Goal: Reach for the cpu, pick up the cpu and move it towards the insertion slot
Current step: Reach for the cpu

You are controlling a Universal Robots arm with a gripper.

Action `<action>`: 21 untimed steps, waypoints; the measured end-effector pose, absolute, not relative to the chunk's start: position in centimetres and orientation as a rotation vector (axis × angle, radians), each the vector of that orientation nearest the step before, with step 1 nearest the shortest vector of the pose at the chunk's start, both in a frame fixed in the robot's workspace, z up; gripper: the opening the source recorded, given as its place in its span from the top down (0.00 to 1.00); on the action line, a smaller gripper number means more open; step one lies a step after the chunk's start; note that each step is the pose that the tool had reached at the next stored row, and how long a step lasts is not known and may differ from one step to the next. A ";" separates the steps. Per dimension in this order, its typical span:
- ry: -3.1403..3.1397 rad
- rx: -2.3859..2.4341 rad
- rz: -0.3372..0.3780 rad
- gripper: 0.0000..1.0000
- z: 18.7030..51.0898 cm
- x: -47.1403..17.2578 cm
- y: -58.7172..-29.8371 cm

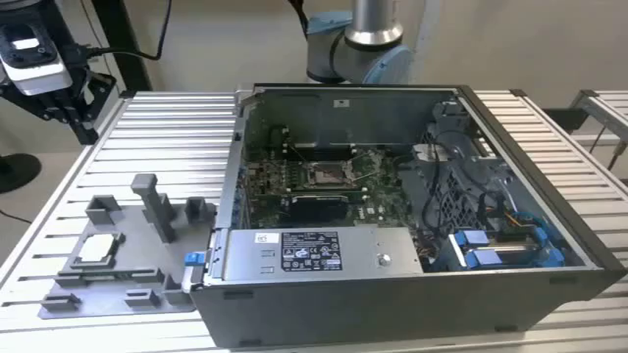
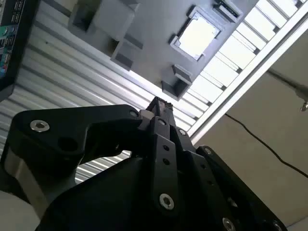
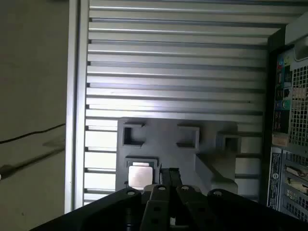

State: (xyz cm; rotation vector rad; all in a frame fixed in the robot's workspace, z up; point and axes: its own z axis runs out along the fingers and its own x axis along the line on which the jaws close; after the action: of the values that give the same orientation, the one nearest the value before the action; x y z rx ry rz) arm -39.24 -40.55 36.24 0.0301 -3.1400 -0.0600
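Jaws' black linkage is seen closest to the lens in both wrist views. The fingertips [image 2: 156, 103] are shown pressed together w/ nothing clamped betw. them. In the exterior view the jaws are found at approx. 10 o'clock from the computer case [image 1: 393, 316]. They are held up off the table [image 1: 167, 132] near its far corner, at approx. 12 o'clock from the cpu [image 1: 98, 248] and well apart from it.

The cpu is seated flat, silvery face up, in a square nest of the grey fixture plate [image 1: 118, 298], at approx. 8 o'clock from the case. Grey upright blocks [image 1: 152, 202] are set on the same plate, just beside the cpu at approx. 1 o'clock.

The insertion slot [image 1: 325, 174], w/ metal frame and dark centre, is seen on the green motherboard [image 1: 378, 187] inside the open-topped case, at approx. 2 o'clock from the cpu and well apart from it. The arm base [image 1: 358, 44] is placed behind the case at 12 o'clock.
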 end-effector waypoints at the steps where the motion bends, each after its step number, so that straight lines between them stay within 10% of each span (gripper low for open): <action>1: -3.140 0.030 -0.060 1.00 36.2 -39.2 -40.5; 21: -3.141 0.030 -0.060 1.00 36.2 -40.4 -41.3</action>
State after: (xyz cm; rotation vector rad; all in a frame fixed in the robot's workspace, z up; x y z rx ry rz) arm -40.38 -41.28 36.23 0.0301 -3.1409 -0.0605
